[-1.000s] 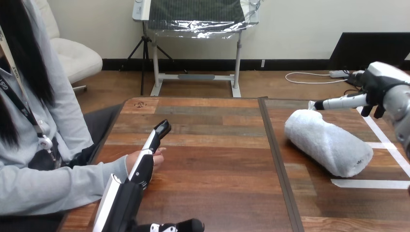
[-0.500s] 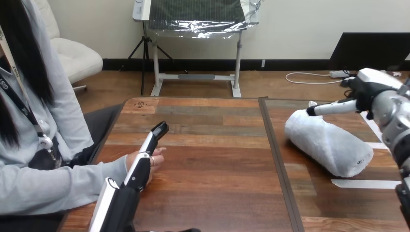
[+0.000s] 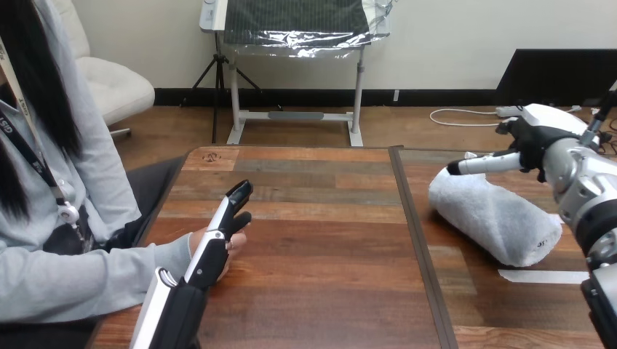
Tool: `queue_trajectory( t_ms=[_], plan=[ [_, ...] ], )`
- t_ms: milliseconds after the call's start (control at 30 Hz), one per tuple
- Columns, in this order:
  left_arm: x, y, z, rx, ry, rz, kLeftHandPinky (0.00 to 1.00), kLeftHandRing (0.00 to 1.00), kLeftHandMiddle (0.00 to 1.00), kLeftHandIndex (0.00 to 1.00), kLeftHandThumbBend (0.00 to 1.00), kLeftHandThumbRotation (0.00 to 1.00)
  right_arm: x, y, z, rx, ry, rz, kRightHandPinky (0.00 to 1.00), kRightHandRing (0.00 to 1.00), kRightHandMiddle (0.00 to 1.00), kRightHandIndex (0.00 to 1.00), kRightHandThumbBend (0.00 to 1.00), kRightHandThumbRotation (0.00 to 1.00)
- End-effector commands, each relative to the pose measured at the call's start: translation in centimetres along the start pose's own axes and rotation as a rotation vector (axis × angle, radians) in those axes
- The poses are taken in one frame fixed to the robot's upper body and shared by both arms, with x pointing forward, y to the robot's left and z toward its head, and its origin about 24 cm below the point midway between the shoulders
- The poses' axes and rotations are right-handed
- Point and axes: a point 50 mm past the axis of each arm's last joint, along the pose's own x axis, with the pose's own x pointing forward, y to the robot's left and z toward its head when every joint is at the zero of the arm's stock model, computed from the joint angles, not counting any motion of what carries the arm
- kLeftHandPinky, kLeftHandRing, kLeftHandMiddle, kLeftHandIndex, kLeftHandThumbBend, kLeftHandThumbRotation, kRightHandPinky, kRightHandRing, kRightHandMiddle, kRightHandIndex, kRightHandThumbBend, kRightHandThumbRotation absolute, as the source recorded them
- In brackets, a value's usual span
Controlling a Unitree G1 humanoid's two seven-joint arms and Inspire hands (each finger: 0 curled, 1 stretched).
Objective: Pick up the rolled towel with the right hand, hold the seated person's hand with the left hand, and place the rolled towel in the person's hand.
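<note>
The rolled towel, white and thick, lies on the right half of the table, angled from far left to near right. My right hand hovers over its far end, open, with one straight finger pointing left just above the roll. At the table's left edge the person's hand rests on the wood. My left hand lies along and over it, open, its straight fingers reaching past the person's fingertips. I cannot tell whether the two are touching.
The person sits at the left side with a grey sleeve on the table's corner. A seam splits the table into two halves. White tape strips mark the wood near the towel.
My right hand has moved left and a little lower over the towel's far end. The left hand has pulled back slightly along the person's hand, and a second dark fingertip now shows beside it.
</note>
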Motion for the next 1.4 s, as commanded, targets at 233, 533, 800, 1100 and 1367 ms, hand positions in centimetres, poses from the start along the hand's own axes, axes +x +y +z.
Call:
queue_trajectory(
  t_ms=[233, 533, 800, 1100, 1367],
  plan=[
    [0.7, 0.4, 1.1, 0.014, -0.085, 0.023, 0.89, 0.95, 0.96, 0.96, 1.0, 0.55, 0.0, -0.5, 1.8, -0.037, -0.042, -0.055, 0.56, 0.82, 0.85, 0.94, 1.0, 0.68],
    [0.3, 0.4, 1.6, 0.021, -0.092, 0.017, 0.85, 0.94, 0.96, 0.96, 1.0, 0.54, 0.0, 0.9, 1.7, -0.018, -0.04, -0.026, 0.55, 0.9, 0.91, 0.96, 1.0, 0.64],
    [-0.1, 0.4, 2.3, 0.011, -0.092, 0.016, 0.82, 0.94, 0.96, 0.96, 1.0, 0.54, 0.1, 1.9, 1.6, -0.034, -0.029, -0.006, 0.5, 0.97, 0.95, 0.97, 1.0, 0.63],
    [-0.6, 0.5, 2.5, 0.019, -0.107, 0.016, 0.79, 0.92, 0.96, 0.97, 1.0, 0.55, 0.0, 3.4, 1.3, -0.092, -0.022, 0.036, 0.17, 0.99, 0.96, 0.96, 1.0, 0.66],
    [-0.8, 0.7, 3.0, 0.016, -0.12, 0.007, 0.8, 0.92, 0.95, 0.96, 1.0, 0.55, -0.1, 4.7, 1.1, -0.102, -0.016, 0.057, 0.02, 1.0, 0.97, 0.97, 1.0, 0.64]
  ],
)
